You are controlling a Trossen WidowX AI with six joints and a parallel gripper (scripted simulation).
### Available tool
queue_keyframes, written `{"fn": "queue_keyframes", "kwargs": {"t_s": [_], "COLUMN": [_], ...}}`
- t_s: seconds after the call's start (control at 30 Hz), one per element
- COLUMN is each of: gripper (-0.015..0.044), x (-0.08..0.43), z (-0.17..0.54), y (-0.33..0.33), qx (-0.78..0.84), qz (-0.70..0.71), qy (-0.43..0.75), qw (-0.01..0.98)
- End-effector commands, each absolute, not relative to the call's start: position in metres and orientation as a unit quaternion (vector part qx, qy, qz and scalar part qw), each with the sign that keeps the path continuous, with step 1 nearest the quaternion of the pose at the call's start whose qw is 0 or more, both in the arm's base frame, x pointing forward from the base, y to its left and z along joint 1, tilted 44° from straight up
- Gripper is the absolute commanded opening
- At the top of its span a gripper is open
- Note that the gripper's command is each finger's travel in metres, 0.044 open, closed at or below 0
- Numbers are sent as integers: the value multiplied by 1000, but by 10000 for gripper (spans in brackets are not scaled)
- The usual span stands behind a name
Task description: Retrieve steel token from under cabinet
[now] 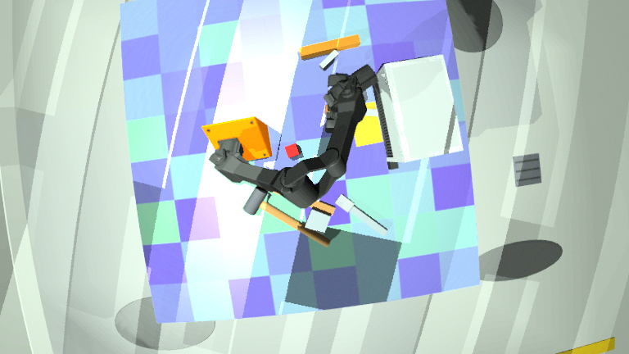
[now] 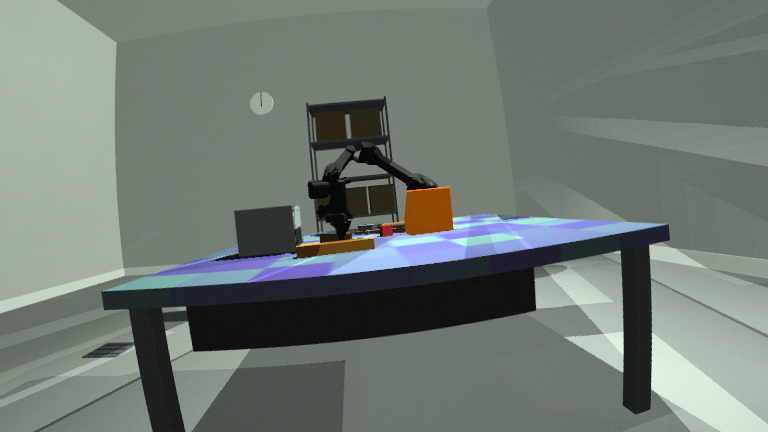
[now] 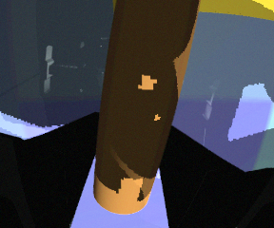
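My gripper [image 1: 329,112] [image 2: 342,235] [image 3: 130,125] points down close above the table, left of the cabinet in the top view. It is shut on a round wooden handle [image 1: 327,109] [image 3: 139,104], whose near end shows in the wrist view; the rest runs under my arm. The white cabinet [image 1: 419,104] [image 2: 265,232] has dark vent slots [image 1: 384,120] along its front. The yellow marked area [image 1: 369,132] [image 3: 242,7] lies before it, partly hidden by my arm. A pale strip [image 1: 372,112] crosses its upper part; I cannot tell what it is. I cannot make out the token.
An orange bar [image 1: 324,47] [image 2: 339,247] and a small pale block [image 1: 328,60] lie beyond the gripper. A red cube [image 1: 291,150] [image 2: 386,229] lies near the orange base block [image 1: 250,134] [image 2: 428,211]. A grey-headed mallet [image 1: 254,200] and a pale tool [image 1: 368,219] lie near my elbow.
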State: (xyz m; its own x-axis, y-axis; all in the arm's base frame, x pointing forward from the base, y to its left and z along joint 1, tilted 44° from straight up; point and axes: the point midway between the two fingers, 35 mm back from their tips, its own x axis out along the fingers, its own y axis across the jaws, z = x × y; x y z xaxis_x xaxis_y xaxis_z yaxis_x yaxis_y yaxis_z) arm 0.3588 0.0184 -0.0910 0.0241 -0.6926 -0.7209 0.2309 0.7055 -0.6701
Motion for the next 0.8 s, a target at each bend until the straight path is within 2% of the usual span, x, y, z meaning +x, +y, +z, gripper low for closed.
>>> {"fn": "queue_keyframes", "kwargs": {"t_s": [0.0, 0.77], "gripper": [0, 0], "x": [352, 326], "z": [-93, -98], "y": [19, 23], "qx": [-189, -189], "qz": [-334, -334], "qy": [615, 616], "qw": [689, 688]}}
